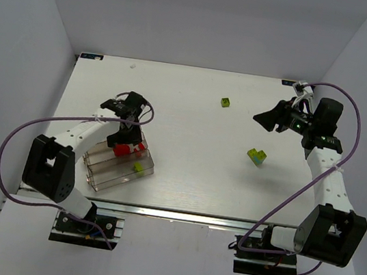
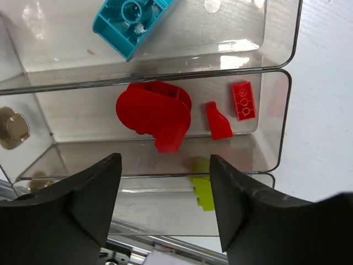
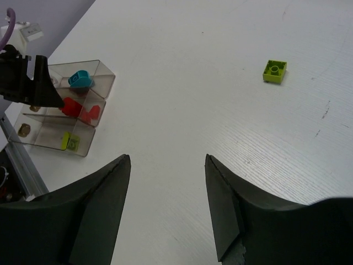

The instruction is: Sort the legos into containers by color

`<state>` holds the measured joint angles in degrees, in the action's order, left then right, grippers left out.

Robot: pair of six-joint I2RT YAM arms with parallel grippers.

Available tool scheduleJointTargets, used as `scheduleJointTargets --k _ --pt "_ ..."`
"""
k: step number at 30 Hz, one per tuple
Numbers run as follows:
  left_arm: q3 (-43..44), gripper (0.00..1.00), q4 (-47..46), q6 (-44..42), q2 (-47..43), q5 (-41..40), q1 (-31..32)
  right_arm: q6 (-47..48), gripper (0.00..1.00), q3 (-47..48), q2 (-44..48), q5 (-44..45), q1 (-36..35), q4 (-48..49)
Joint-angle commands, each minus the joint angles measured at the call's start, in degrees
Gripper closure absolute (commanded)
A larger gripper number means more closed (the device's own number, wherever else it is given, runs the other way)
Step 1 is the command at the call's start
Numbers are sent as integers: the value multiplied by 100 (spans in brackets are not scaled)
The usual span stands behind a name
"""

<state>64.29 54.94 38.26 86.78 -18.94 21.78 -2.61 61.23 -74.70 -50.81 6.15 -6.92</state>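
Closest to us in the right wrist view, the right gripper point(image 3: 167, 176) stands wide open with nothing between its jaws, hanging above bare table point(image 3: 182, 99). We judge that the coming move turns on the lime brick point(image 3: 274, 70). It lies ahead of those jaws and off to their right, well apart from them, sitting flat. It looks nearly square, so we see no long axis that would call for a particular wrist angle.

From above, a second loose piece, the lime and cyan stack point(image 1: 257, 157), sits closer to the right arm's base. Both loose pieces are on the right half of the table, so the right arm is much the nearer one.

The left gripper point(image 2: 165, 168) is also spread wide and empty, poised over the containers point(image 2: 276, 118) on the left side. Their middle compartment holds the red pieces point(image 2: 154, 113). A cyan brick point(image 2: 129, 22) lies in the one beyond, and a sorted lime brick point(image 2: 203, 190) in the nearer one. Whichever piece we take must then travel leftward across the table.
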Motion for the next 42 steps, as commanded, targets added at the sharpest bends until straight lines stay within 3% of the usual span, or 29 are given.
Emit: scheduleJointTargets --k 1,5,7,9,10,11,12,14,15,17,18,19,21,24,29,33,42 --pt "48 23 -36 6 -293 -101 -25 103 38 20 -80 -149 9 156" --pt "197 20 -53 -134 -557 -58 -25 461 28 117 -168 -245 0 -37" --pt "198 25 -402 -336 -854 283 -25 943 26 231 -282 -211 -18 -404" --pt "-3 46 -947 -915 -1179 871 -25 1636 26 450 -387 -88 -44 -913" --pt "-413 75 -1646 -1126 -1347 1701 -25 1902 26 538 -492 287 -79 -1108" --pt "-626 86 -1992 -1493 -1688 2249 -25 2140 26 635 -528 578 -123 -1284" --pt "-820 93 -2370 -1636 -1795 2707 -25 2333 26 766 -581 885 -175 -1529" --pt "-1224 96 -3221 -1725 -1928 3846 -25 2756 28 837 -651 1922 -219 -1742" --pt "-1270 91 -3452 -1760 -1885 4193 -25 2836 29 873 -686 2204 -298 -1934" --pt "-1227 65 -3848 -1857 -1727 5044 -25 3002 29 882 -739 2943 -369 -2111" --pt "-1191 15 -3946 -1892 -1517 5310 -25 3012 24 882 -765 3093 -439 -2216" --pt "-1147 2 -3990 -1953 -1420 5496 -25 3003 21 873 -809 3373 -509 -2270" --pt "-1042 2 -4017 -2182 -1235 5822 -25 2986 14 934 -1002 3690 -598 -2497" --pt "-1269 2 -4272 -2323 -1313 5683 -25 2977 11 987 -1213 3937 -817 -2726" --pt "-1490 2 -4422 -2463 -1761 5717 -25 3091 16 820 -1530 4236 -949 -2780" --pt "-1595 2 -4378 -2534 -2121 5297 -25 3301 19 890 -1846 4211 -949 -3096" --pt "-1595 2 -4299 -2569 -2183 5322 -25 3601 21 855 -2233 4132 -1063 -3378"
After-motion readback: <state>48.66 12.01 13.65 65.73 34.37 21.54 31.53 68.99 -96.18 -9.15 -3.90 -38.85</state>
